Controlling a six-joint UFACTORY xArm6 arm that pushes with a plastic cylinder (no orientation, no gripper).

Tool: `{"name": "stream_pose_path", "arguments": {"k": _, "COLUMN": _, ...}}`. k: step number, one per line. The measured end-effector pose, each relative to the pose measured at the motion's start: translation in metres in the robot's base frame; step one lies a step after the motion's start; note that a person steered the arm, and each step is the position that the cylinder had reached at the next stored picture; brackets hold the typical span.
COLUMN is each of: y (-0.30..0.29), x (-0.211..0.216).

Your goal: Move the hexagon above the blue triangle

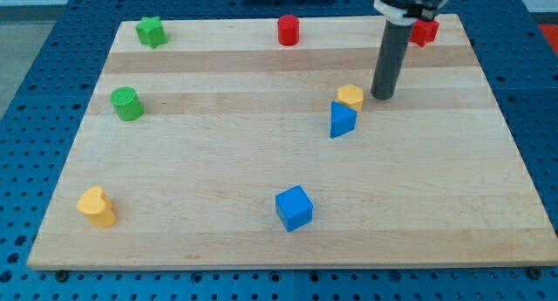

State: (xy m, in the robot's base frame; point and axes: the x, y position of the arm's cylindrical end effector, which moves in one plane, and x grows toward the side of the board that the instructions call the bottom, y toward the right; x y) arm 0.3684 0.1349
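Note:
A yellow hexagon (350, 96) sits right of the board's middle, touching the top of the blue triangle (342, 119) just below it. My tip (382, 96) rests on the board just to the right of the hexagon, a small gap away, and up and to the right of the triangle. The dark rod rises from it toward the view's top.
A green star (151, 30) is at top left, a red cylinder (288, 30) at top middle, a red block (425, 31) at top right behind the rod. A green cylinder (127, 103) is at left, a yellow block (97, 206) at bottom left, a blue cube (294, 208) at bottom middle.

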Motion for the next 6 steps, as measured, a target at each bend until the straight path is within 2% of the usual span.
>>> {"name": "stream_pose_path", "arguments": {"k": 6, "y": -0.047, "x": 0.000}}
